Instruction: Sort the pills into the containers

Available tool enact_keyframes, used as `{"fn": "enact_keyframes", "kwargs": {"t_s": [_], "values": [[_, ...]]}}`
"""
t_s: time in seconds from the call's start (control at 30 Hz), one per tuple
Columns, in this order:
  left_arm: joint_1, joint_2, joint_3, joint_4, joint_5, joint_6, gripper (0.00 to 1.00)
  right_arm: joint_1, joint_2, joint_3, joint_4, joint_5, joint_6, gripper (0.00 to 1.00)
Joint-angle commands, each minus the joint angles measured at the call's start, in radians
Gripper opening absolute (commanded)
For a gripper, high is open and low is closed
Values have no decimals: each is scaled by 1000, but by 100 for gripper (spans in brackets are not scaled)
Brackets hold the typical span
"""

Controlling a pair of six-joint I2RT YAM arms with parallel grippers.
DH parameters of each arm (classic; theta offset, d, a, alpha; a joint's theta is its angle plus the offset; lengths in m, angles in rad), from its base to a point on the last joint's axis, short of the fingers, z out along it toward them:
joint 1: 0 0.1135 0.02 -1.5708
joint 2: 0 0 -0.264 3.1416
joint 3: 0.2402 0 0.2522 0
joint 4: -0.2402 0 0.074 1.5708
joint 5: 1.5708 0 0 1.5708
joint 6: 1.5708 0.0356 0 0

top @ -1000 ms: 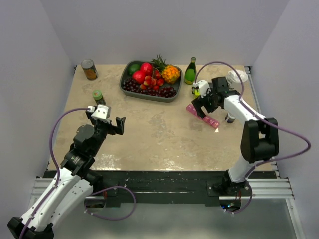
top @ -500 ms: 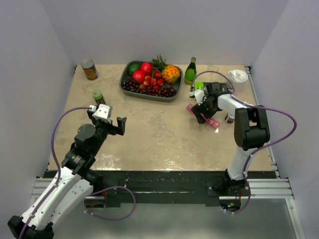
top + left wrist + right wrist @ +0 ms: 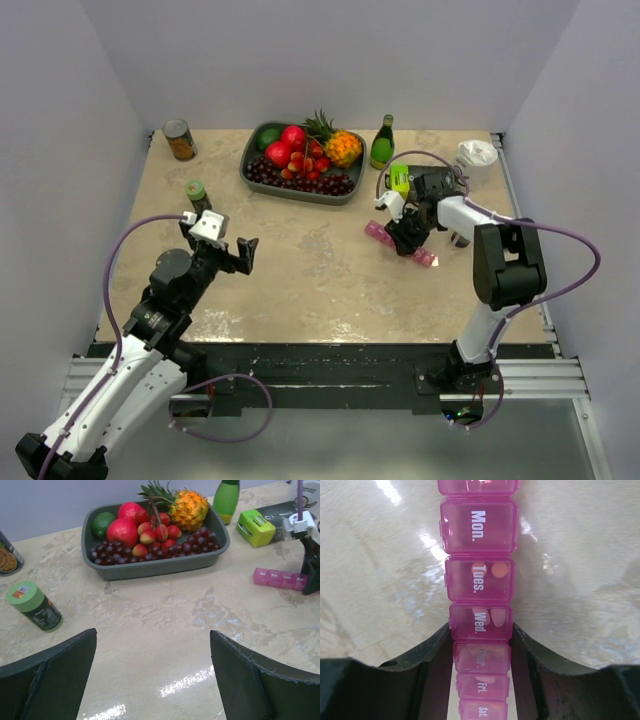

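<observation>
The pink pill organizer (image 3: 379,232) lies flat on the table, right of centre, with day labels on its closed lids (image 3: 479,575). Pale orange pills (image 3: 500,569) show through the Tues. and Wed. lids. My right gripper (image 3: 408,240) comes down on the strip and is shut on it. Its dark fingers (image 3: 434,652) press both long sides around the Wed. and Thur. compartments. The left wrist view shows the strip's free end (image 3: 280,578) beside the right arm. My left gripper (image 3: 152,632) hovers open over bare table at the left, holding nothing.
A grey tray (image 3: 246,172) of fruit sits at the back centre, with a green glass bottle (image 3: 382,142) to its right. A tin can (image 3: 179,139) and a small green-capped bottle (image 3: 197,193) stand at the left. A white crumpled object (image 3: 476,153) is at the back right.
My right gripper came down over the pill organizer and shut on it. The strip shifted a little to the left. The left arm barely moved.
</observation>
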Motion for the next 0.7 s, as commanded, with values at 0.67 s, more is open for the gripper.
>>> {"fn": "enact_keyframes", "kwargs": {"t_s": [0.67], "values": [[2,57,-194,287,762,207,96,408,-130,-179,-62,-89,-249,35]]}}
